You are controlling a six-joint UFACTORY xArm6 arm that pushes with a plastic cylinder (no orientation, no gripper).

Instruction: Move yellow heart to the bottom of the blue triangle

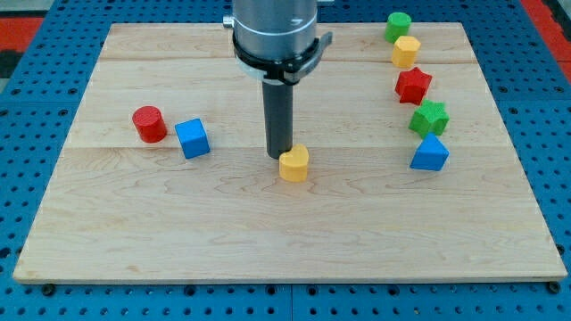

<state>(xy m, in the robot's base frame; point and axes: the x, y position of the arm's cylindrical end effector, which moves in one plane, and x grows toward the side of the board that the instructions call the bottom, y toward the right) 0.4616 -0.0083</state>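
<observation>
The yellow heart lies near the middle of the wooden board. My tip stands right at the heart's left edge, touching or almost touching it. The blue triangle lies at the view's right, level with the heart and well apart from it. The board below the blue triangle is bare wood.
Above the blue triangle, a column of blocks runs up the right side: a green star, a red star, a yellow hexagon and a green cylinder. A blue cube and a red cylinder lie at the left.
</observation>
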